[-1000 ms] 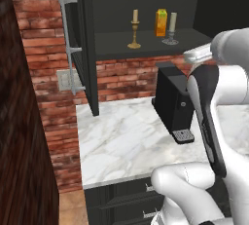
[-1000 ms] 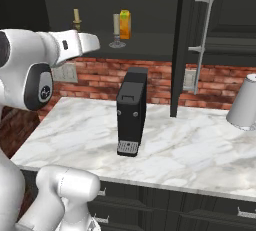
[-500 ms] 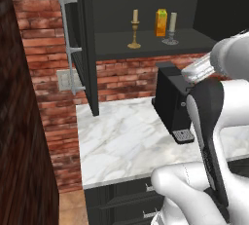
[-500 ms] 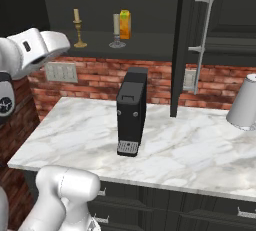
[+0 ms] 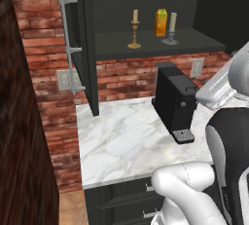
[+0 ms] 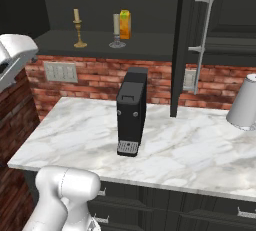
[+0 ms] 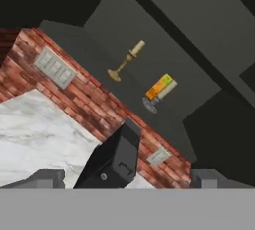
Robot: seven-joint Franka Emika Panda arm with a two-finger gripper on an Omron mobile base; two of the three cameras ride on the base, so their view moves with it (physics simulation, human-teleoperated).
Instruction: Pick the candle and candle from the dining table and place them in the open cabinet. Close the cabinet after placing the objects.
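Both fingertips (image 7: 45,178) stood wide apart at the bottom corners of the hand view, with nothing between them; the gripper (image 7: 124,180) was empty and looked slightly down at a slant toward the open cabinet (image 7: 164,50). On the cabinet's dark inner shelf (image 5: 146,44) stood the brass-gold candle (image 5: 134,30) and, well to its right in the left base view, the grey-silver candle (image 5: 171,29), both upright. An amber-orange carton (image 5: 161,23) stood just behind and beside the silver one, between the two candles but much nearer the silver holder. In the right base view the brass-gold candle (image 6: 78,28) sat at the left, the grey-silver candle (image 6: 117,33) to its right, and the carton (image 6: 125,24) close behind that. The left cabinet door (image 5: 80,39) hung open, its long silver bar handle (image 5: 69,44) facing the brick wall (image 5: 41,48); the right door (image 6: 192,35) also stood open. Below the shelf, a black coffee machine (image 6: 131,111) stood on the white marble worktop (image 6: 75,130), and a pale kettle (image 6: 244,103) stood at the worktop's right end. A light switch plate (image 6: 60,72) was fixed to the brick backsplash.
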